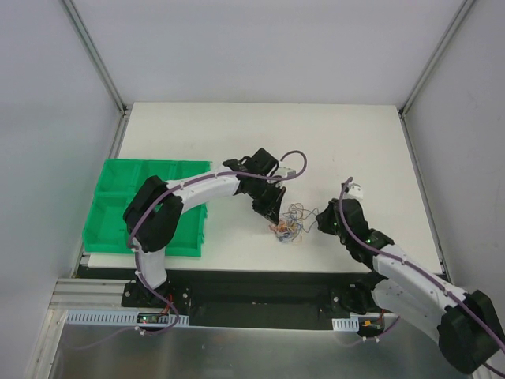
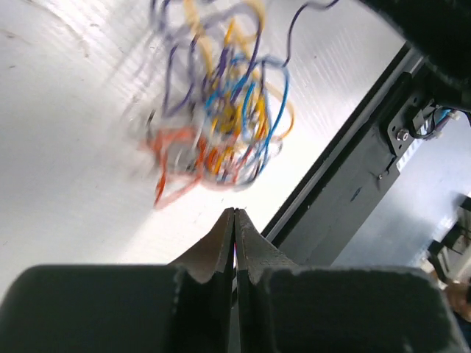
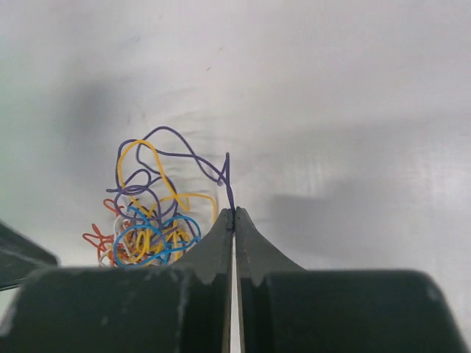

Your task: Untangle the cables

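The cables (image 1: 290, 223) lie as a small wad mid-frame in the top view on the counter (image 1: 355, 142), between the arms. The right fingers (image 3: 221, 235) are pressed shut on a purple strand (image 3: 229, 184) at its right edge. The left fingers (image 2: 224, 235) are also closed, apparently on nothing, the wad just beyond their tips; the bin (image 1: 118, 205) sits well left, clear.

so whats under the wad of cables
Only the white table shows through the loops of the cables. The dense middle of the wad covers what lies right beneath it.
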`<act>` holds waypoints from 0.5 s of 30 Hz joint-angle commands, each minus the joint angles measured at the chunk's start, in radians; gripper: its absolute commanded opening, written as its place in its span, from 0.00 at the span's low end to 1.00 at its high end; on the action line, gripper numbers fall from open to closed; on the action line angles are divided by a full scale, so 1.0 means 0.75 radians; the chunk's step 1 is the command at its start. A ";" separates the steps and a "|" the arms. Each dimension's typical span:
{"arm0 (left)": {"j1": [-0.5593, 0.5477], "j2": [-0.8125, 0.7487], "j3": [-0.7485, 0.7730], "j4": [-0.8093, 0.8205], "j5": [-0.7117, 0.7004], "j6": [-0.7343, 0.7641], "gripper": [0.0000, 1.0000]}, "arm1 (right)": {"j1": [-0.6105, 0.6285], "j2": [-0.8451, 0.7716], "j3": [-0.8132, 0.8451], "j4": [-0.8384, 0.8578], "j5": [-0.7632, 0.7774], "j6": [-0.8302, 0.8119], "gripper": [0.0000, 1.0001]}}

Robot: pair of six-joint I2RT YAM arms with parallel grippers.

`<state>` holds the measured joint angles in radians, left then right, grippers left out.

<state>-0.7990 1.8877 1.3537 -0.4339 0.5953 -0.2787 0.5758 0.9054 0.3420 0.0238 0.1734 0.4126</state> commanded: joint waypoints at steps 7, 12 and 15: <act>-0.004 -0.322 0.007 -0.037 -0.244 0.149 0.00 | 0.001 -0.256 0.133 -0.313 0.095 -0.212 0.01; -0.004 -0.369 -0.023 0.040 -0.103 0.149 0.44 | 0.001 -0.356 0.227 -0.253 -0.151 -0.225 0.01; -0.002 -0.486 -0.093 0.122 -0.127 0.169 0.53 | 0.001 -0.381 0.325 -0.204 -0.392 -0.251 0.01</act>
<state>-0.7986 1.6421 1.3357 -0.4194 0.4793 -0.1833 0.5747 0.6521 0.4671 -0.2123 0.1268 0.2718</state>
